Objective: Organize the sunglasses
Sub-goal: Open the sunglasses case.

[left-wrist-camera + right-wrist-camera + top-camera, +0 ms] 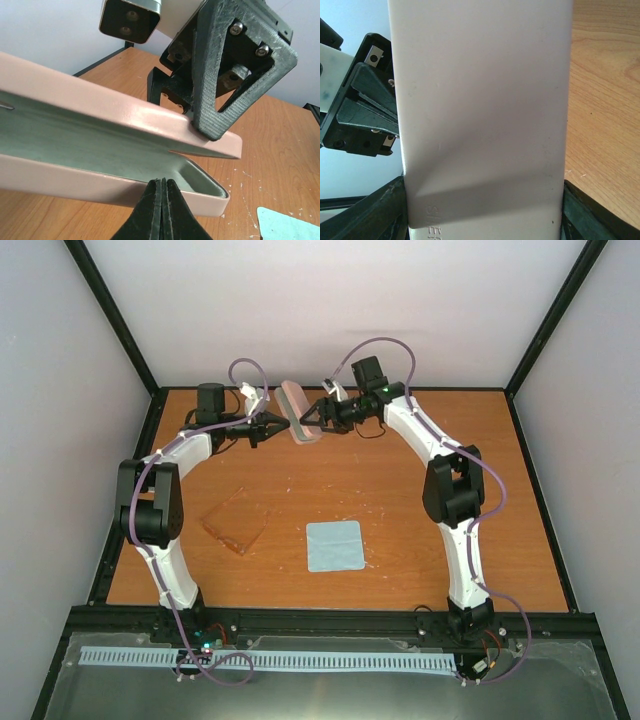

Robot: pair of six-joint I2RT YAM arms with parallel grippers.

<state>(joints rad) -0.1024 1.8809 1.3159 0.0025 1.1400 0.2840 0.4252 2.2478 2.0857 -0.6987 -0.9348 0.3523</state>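
While pink case [297, 400] sits half-open at upper centre, right hand [309, 420] clamps across its width and left hand [271, 428], closed right up, noses its lower rim. Advised: steady clamp, lever it wider slowly. Sunglasses [235, 525] lie on table [400, 490], lower left, well apart.

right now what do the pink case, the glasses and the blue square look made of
The pink case looks like hard moulded plastic: a smooth satin shell with soft highlights. Its pale blue-green lining looks matte, maybe felt-like. The sunglasses are see-through amber, likely plastic, since the table shows through. The blue square lies flat and matte, probably thin cloth, but it is too small to see weave.
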